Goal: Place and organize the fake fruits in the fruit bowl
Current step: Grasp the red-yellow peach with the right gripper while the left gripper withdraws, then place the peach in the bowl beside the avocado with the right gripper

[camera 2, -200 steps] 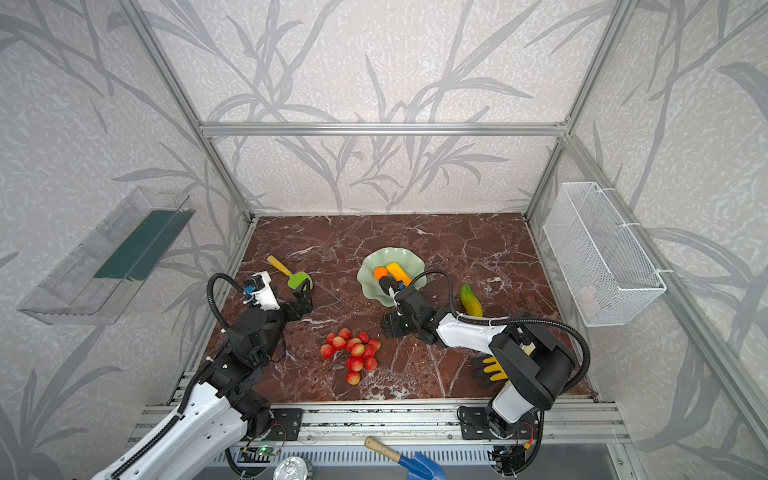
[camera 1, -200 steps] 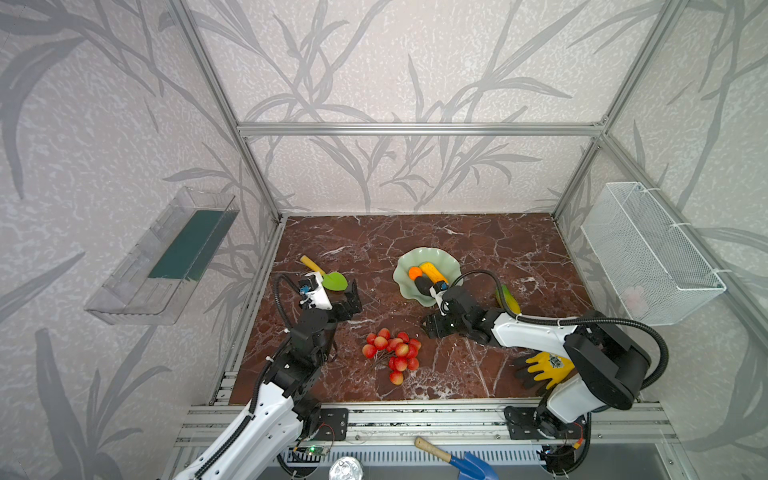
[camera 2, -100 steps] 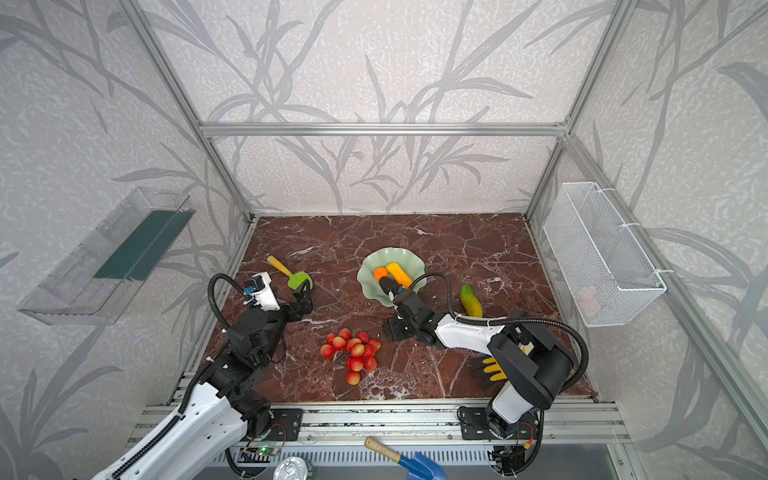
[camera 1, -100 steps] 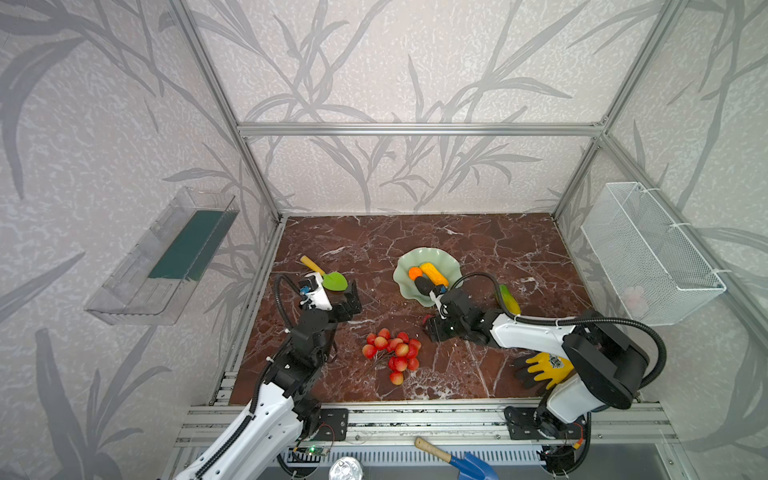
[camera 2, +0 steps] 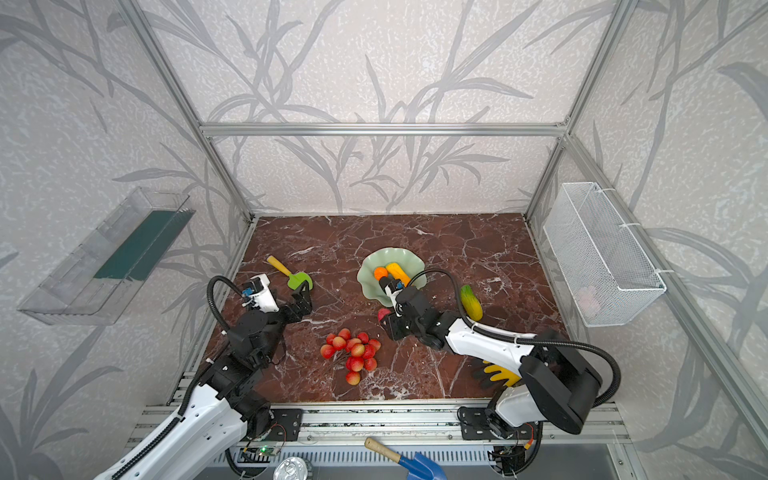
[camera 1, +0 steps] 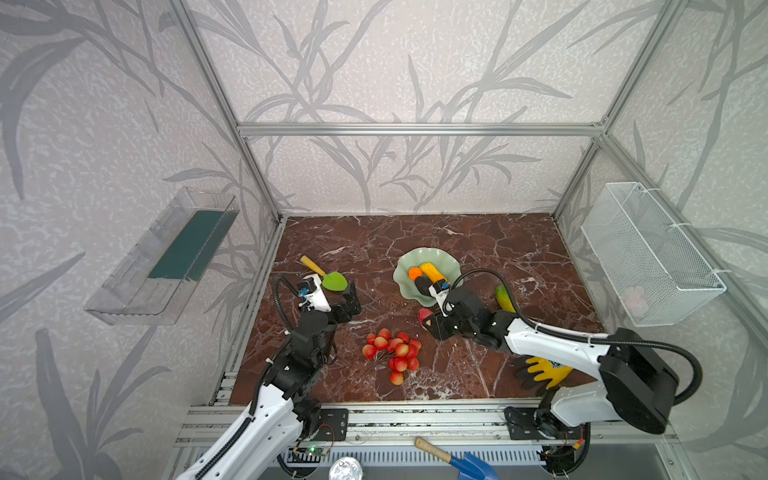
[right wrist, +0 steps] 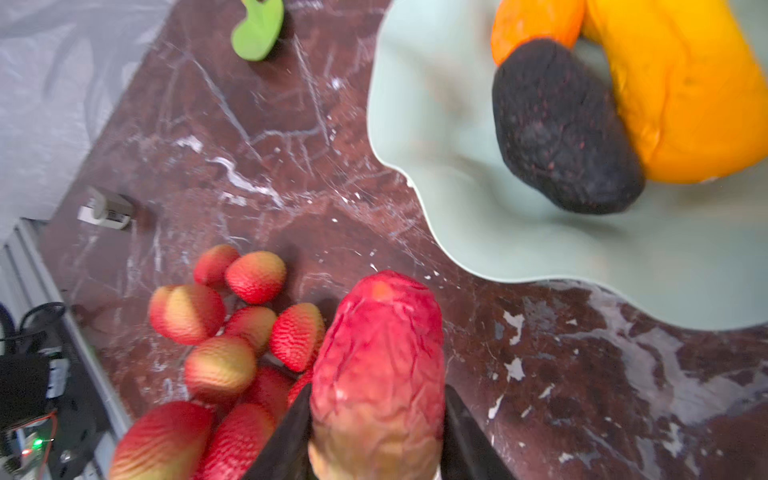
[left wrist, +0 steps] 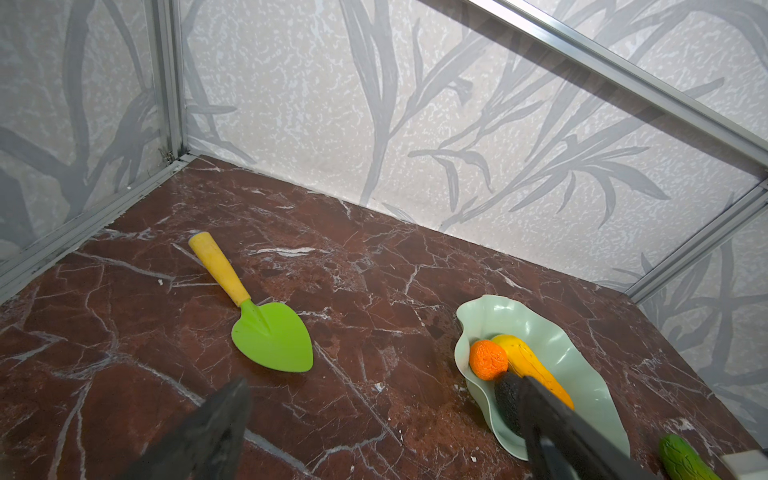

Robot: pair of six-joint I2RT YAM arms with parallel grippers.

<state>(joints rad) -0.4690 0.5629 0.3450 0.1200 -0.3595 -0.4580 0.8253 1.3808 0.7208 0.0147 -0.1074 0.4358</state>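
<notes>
right gripper (right wrist: 376, 415) has closed on the strawberry (right wrist: 378, 353), pinched between both fingers (right wrist: 286, 440) beside the bowl (right wrist: 457, 208); left gripper (left wrist: 382, 386) gapes open.

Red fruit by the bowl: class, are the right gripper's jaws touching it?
Touching. The right wrist view shows the jaws of the right gripper pressed against both sides of the red fruit.

In the right wrist view the strawberry (right wrist: 378, 365) runs off the picture's edge and hides some berries (right wrist: 220, 365); the blurred bowl (right wrist: 436, 124), yellow fruit (right wrist: 681, 83), ball (right wrist: 536, 25) and shovel (right wrist: 257, 33) are cropped too. In both top views the right gripper (camera 1: 430, 322) covers most of the strawberry, the right arm (camera 1: 552, 345) covers part of the glove (camera 1: 544, 370), and a pale thing (camera 1: 635, 300) in the basket (camera 1: 623, 232) is too faint to name. In the left wrist view a left finger (left wrist: 557, 424) hides part of the avocado (left wrist: 509, 399).
</notes>
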